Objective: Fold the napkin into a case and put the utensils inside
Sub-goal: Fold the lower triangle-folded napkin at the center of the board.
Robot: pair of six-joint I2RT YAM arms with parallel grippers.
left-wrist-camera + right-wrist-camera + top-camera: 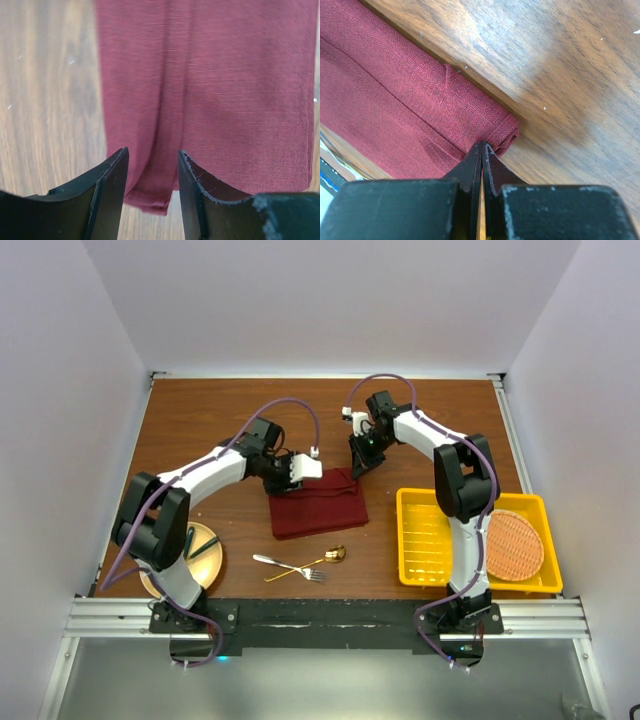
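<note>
On the far left of the wooden table [200, 420], near the front edge, lies a round yellow plate [207, 570] with two dark green pieces on it. To the right of it, the left gripper [151, 156] hangs over the left end of the napkin [318, 503]. Its claw is released: the two black fingers [107, 185] stand apart, and in the left wrist view the hem of the cloth shows in the gap between them without being pinched. The napkin is a dark red cloth, folded to a rectangle, and it lies flat in the middle of the table, between the two grippers. Just in front of it, toward the arm bases, the silver fork [272, 562] and the gold spoon [336, 554] lie crossed on the bare wood, outside the cloth. At the far right corner of the napkin is the right gripper [482, 146]. Its claw is clenched, finger against finger, and the tips touch the folded corner; I cannot tell whether any cloth is caught between them. At the right side stands a yellow tray [425, 530], and a round orange woven mat [515, 543] lies in its right part.
</note>
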